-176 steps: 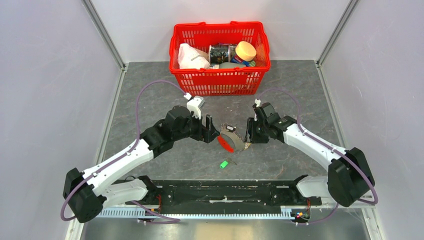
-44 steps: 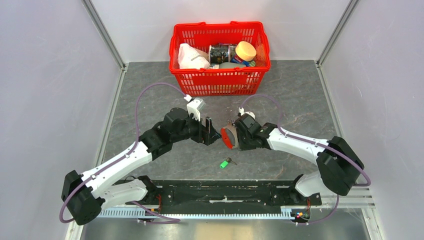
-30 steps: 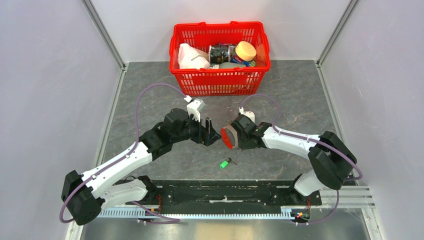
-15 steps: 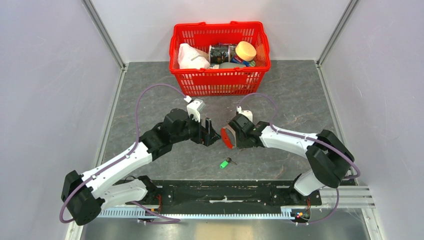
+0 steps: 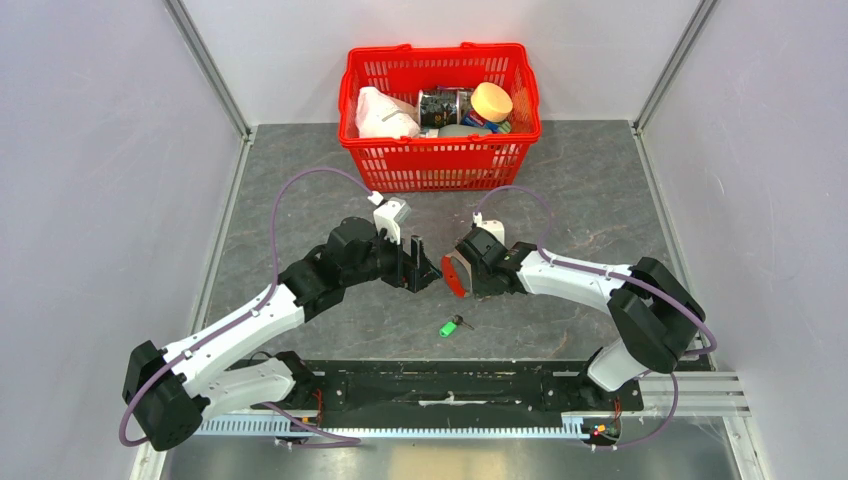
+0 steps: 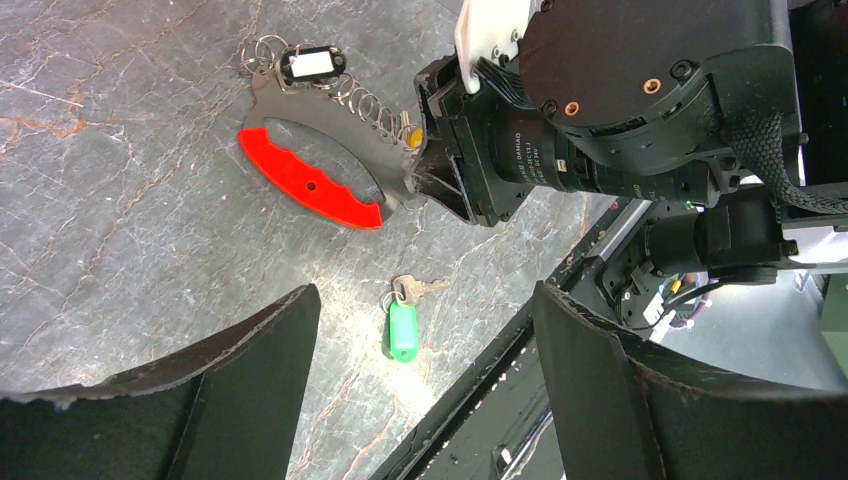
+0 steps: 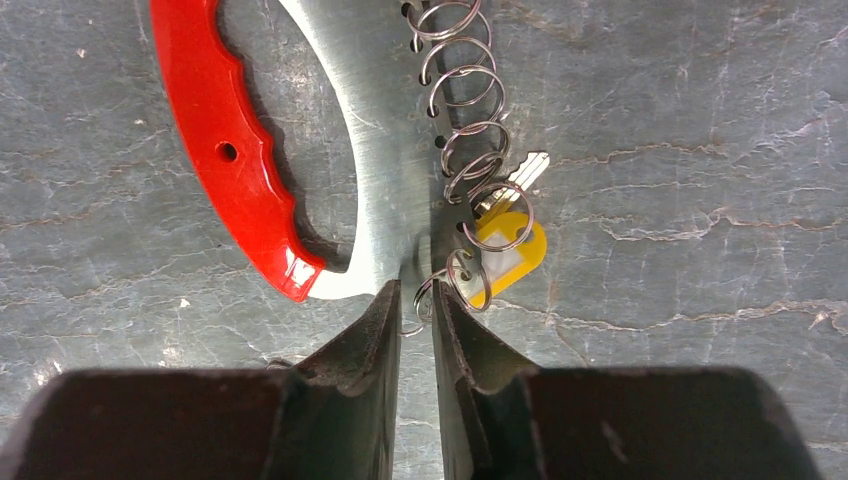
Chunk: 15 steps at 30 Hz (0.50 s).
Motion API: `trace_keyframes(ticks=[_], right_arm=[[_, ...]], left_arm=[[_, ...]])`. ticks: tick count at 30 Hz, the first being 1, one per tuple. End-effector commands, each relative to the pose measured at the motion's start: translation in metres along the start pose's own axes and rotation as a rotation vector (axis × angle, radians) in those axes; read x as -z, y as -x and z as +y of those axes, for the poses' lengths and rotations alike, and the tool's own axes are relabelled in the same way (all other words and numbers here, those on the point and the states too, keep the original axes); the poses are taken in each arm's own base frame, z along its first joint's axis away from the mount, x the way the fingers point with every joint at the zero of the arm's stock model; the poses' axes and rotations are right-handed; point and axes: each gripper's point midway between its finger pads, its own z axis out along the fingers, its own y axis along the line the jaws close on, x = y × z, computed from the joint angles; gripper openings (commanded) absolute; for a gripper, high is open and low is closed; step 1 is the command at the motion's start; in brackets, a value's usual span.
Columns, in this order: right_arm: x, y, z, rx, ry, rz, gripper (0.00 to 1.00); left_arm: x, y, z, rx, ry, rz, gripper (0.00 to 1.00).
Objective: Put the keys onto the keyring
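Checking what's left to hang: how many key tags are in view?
3. Green tag lies loose on the table, apart from the keyring; yellow tag hangs on it beside the right fingers; black tag sits at the keyring's other end. More may be hidden.

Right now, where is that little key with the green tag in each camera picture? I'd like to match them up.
Top external: the green-tagged key lies just below the picture's centre, between the two arms.
Left wrist: low centre, green tag pointing down.
Right wrist: not in it.
Shared landmark: the keyring's red grip, visible in all three views.
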Motion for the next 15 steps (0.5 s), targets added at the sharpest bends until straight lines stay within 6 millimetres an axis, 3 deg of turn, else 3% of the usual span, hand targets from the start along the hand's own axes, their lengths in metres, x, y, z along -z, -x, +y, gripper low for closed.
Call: trace_keyframes(ticks=[1,15], right_arm=[[0.002,0.0124,0.0021,-0.024,-0.012,-0.046,0.23],[-0.0024,0.0045,0.0009,-0.029,-0.014,-0.023,0.2]], left_arm=[[-0.0003,0.0084,-0.0083,0.013,-0.029,-0.031,0.84],[-0.0018,0.0074,-0.0084,0.015,-0.031,-0.024,0.84]])
